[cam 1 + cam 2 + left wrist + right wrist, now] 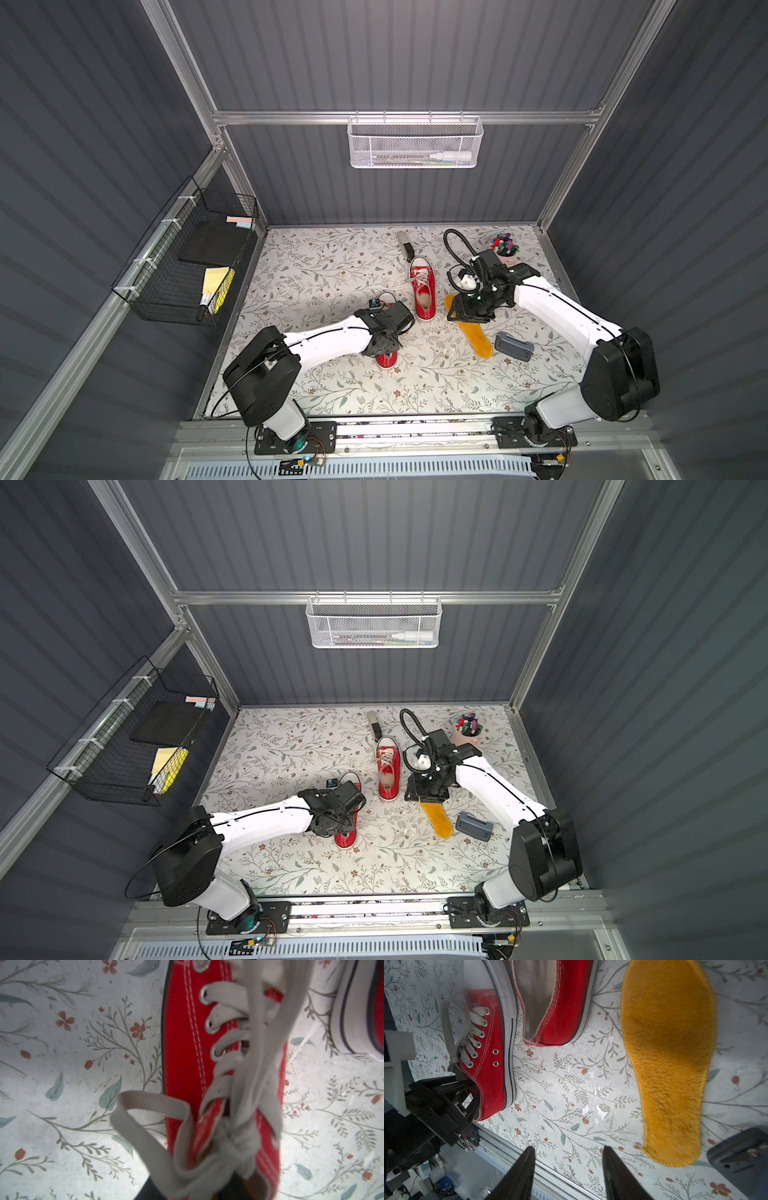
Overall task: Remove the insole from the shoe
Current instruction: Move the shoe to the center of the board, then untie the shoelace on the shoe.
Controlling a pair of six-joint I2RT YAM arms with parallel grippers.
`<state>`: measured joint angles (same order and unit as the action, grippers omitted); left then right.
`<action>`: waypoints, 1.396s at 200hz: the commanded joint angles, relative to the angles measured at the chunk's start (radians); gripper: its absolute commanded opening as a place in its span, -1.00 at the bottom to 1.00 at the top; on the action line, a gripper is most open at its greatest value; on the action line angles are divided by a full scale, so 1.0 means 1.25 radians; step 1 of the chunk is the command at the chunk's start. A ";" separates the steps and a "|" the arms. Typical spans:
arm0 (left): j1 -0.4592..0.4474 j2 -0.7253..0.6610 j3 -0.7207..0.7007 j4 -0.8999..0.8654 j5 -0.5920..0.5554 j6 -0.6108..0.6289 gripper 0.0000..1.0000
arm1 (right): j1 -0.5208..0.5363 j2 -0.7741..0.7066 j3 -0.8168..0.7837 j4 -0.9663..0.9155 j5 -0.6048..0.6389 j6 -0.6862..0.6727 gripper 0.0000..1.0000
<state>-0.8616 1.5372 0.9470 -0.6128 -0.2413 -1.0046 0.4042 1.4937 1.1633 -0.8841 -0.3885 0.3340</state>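
Two red laced shoes stand on the floral table. The far shoe (424, 309) (560, 1012) has a bare grey inside. Beside it a fuzzy yellow-orange insole (473, 336) (670, 1064) lies flat on the table. My right gripper (568, 1148) (467, 309) hovers open and holds nothing, just off the insole's end. The near shoe (386, 359) (187, 1043) lies under my left gripper (384, 338) (469, 1093). Its dark fingers stand apart at the shoe's heel opening. Laces hide most of them in the left wrist view.
A grey plastic device (514, 345) lies right of the insole. At the back stand a cup of markers (503, 246) and a brush-like tool (405, 245). A black wire basket (187, 266) hangs on the left wall. The metal front rail (508, 1153) borders the table.
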 commanded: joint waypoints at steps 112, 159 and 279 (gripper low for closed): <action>0.119 -0.339 -0.182 0.155 0.129 -0.031 -0.16 | 0.259 0.180 0.164 0.079 -0.113 0.073 -0.26; 0.119 -0.277 -0.169 0.165 0.221 0.090 -0.26 | 0.259 0.200 0.164 0.094 -0.069 0.118 -0.29; 0.120 -0.124 -0.072 0.116 0.191 0.199 -0.66 | 0.258 0.177 0.140 0.087 -0.057 0.127 -0.29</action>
<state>-0.7124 1.3739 0.8234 -0.4305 0.0006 -0.7906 0.7273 1.7382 1.3533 -0.7631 -0.4763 0.4904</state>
